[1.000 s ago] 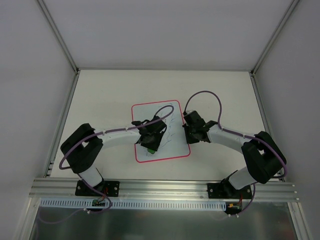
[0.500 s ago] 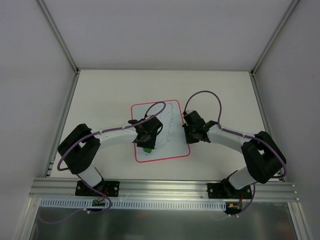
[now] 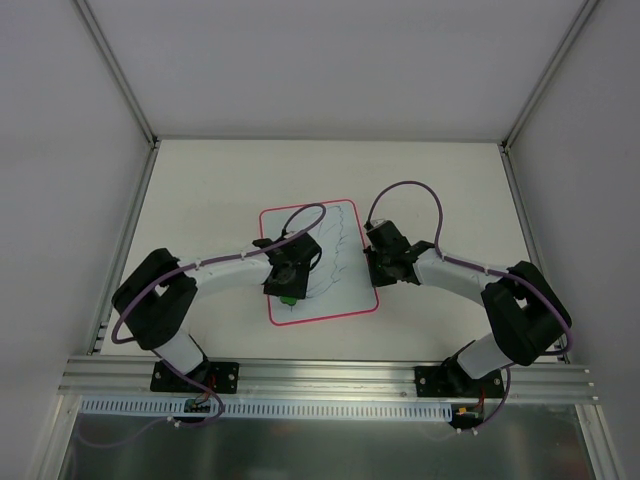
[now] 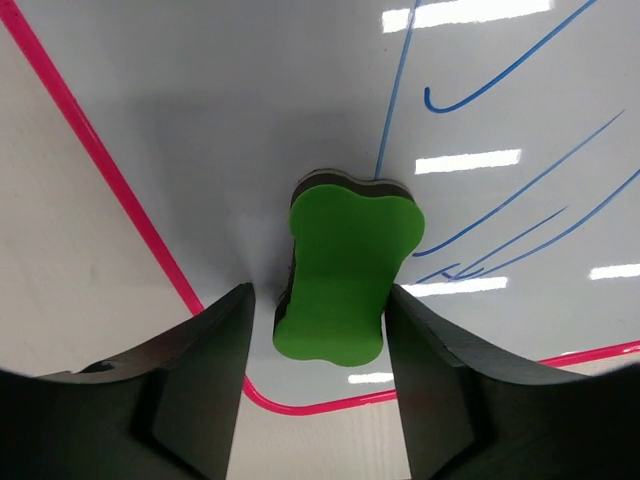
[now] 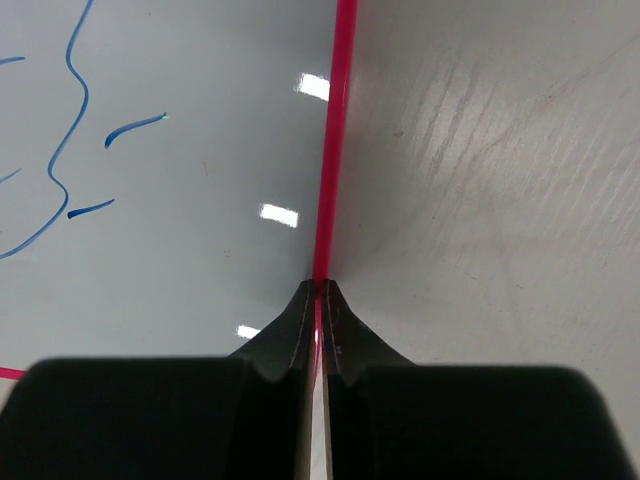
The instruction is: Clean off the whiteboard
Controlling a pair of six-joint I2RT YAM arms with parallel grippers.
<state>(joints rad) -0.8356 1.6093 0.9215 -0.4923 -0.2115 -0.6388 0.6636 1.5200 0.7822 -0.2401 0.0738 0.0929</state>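
Between parted left jaws lies the green block (image 4: pixel 340 275); closed right jaws meet the rim of the stiff, probably slippery whiteboard (image 3: pixel 345 295).

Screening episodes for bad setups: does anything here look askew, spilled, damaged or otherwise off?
Only the whiteboard: it lies slightly rotated against the table edges rather than square to them. Blue pen lines on it fit an unfinished wipe. Nothing looks spilled or damaged.

Robotics lab test cell: white panel walls (image 3: pixel 320 60), aluminium-profile frame (image 3: pixel 330 377), white tabletop (image 3: pixel 200 190).
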